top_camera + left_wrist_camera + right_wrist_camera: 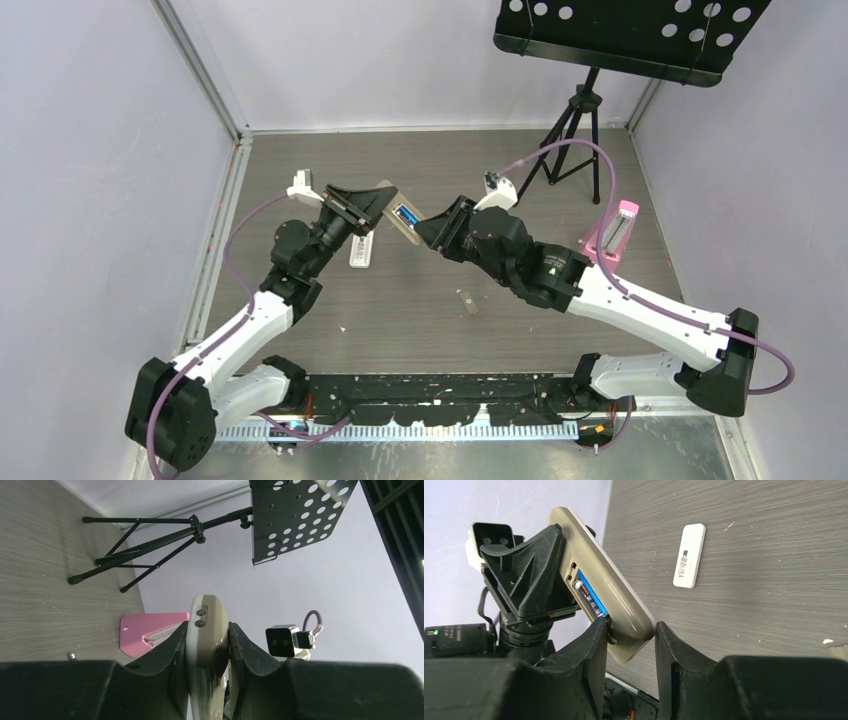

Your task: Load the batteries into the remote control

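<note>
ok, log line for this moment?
left gripper: shut on remote control | right gripper: around its other end, grip unclear | seated battery: visible in recess | loose battery: on table

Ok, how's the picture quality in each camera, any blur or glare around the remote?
Top view: even soft light, sharp, no glare on the remote control. Left wrist view: the gripping fingers are blurred up close, with a mild sheen on the remote. Right wrist view: the loaded battery is crisp, near fingers soft.
</note>
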Available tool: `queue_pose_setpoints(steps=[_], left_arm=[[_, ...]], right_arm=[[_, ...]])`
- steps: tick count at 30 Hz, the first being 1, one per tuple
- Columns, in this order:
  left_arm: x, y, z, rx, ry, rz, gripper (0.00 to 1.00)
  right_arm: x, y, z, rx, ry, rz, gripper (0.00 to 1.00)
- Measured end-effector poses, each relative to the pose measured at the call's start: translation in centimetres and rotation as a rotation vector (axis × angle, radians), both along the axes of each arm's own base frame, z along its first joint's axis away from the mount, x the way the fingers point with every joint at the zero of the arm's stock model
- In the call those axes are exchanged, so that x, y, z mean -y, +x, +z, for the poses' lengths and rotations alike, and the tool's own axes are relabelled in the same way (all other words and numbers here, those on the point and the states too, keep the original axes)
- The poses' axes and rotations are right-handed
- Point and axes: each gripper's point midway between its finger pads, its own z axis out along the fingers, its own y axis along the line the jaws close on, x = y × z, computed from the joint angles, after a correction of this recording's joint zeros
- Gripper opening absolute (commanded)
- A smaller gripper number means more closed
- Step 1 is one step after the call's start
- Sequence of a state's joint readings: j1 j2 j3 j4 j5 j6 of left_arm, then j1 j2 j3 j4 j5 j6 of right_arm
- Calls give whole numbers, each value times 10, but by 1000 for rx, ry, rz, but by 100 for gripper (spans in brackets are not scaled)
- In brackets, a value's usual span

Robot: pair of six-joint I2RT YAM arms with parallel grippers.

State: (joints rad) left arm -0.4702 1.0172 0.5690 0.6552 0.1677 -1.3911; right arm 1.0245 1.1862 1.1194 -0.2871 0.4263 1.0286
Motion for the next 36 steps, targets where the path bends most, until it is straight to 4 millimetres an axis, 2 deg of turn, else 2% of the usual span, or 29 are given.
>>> queue_pose_setpoints(steps=[7,14,17,21,25,28,32,36], left_arm=[[3,-5,-6,14,75,-12,0],[17,-22,-16,37,163,-90,0],[18,-23,-19,45,189,-102,0],[21,-27,-17,79,224,-131,0],[28,-36,-7,158,266,-191,0],[34,-43,-5,218,307,-248,0],[44,-56,-13,286,366,-349,0],[51,-66,-24,312,395,-442,0]], right_arm=[[7,-6,-7,30,-98,54,34],[25,-26,-19,81,-127,135,55],[30,-32,-15,111,-107,158,60],[24,-34,-5,145,-63,188,63],[21,-35,-5,162,-59,211,63],[19,-38,-7,180,-81,244,56],[14,-44,-14,202,-132,318,48],[10,-48,-32,184,-202,376,44]])
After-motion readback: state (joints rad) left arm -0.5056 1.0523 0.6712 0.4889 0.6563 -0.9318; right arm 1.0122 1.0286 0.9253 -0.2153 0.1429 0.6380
